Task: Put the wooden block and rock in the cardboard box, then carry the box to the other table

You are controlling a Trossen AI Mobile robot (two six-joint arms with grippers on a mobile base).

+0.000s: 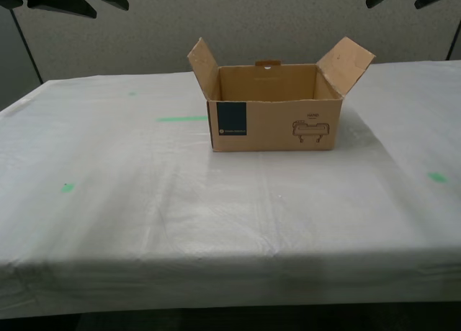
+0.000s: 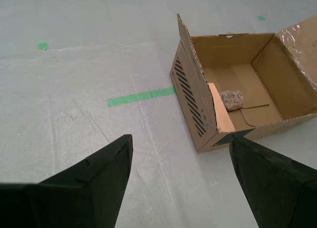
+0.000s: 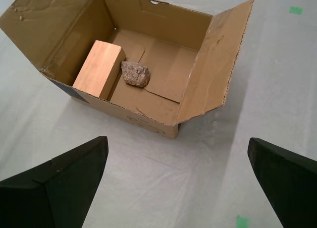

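The cardboard box [image 1: 277,115] sits on the white-sheeted table [image 1: 144,201], flaps up, blue label facing the exterior camera. Inside, the wooden block [image 3: 99,69] stands against one wall with the rock [image 3: 135,74] touching its side — both loaded. Judging by the sheet and green tape, this looks like the other table already, so the carry seems about done.

My first gripper [image 3: 178,183] hangs wide open above the box, holding nothing. My second gripper [image 2: 181,173] likewise — jaws spread, empty, just off one corner.

Risks: if I re-grip, a finger could catch a raised side flap [image 1: 346,61] and drag or tip the box; the block could topple and the rock roll. The sheet is loose and wrinkled, so any shove may bunch it.

Around: a green tape strip [image 1: 181,119] beside the box, small green marks [image 1: 67,188] further off. Nothing stands in the way.
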